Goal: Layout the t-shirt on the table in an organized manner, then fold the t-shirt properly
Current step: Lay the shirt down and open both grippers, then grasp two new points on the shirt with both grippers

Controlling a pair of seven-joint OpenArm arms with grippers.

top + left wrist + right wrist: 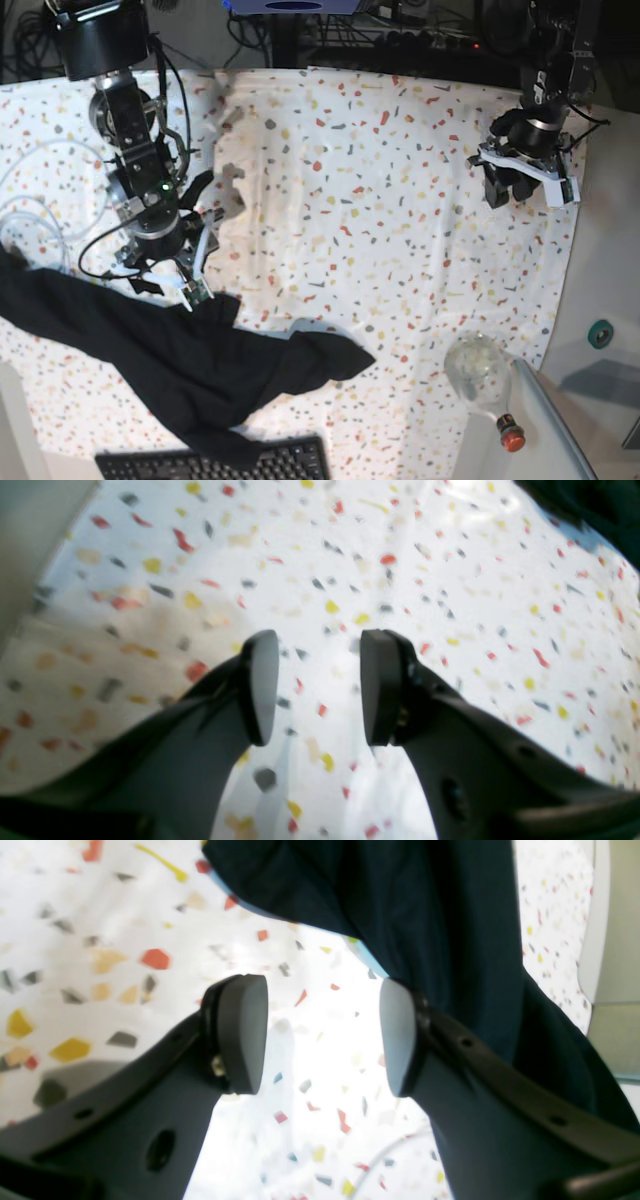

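Observation:
The black t-shirt lies crumpled across the front left of the speckled table, with one end trailing off toward the left edge. My right gripper hovers at the shirt's upper edge. In the right wrist view the right gripper is open with only the table between its pads, and the t-shirt hangs just past the right-hand finger. My left gripper is far off at the table's right side. Seen from its wrist, the left gripper stands open over bare table and holds nothing.
A black keyboard sits at the front edge, partly under the shirt. A clear glass bottle with a red cap lies at the front right. A white cable loops at the left. Dark cables and equipment line the back edge.

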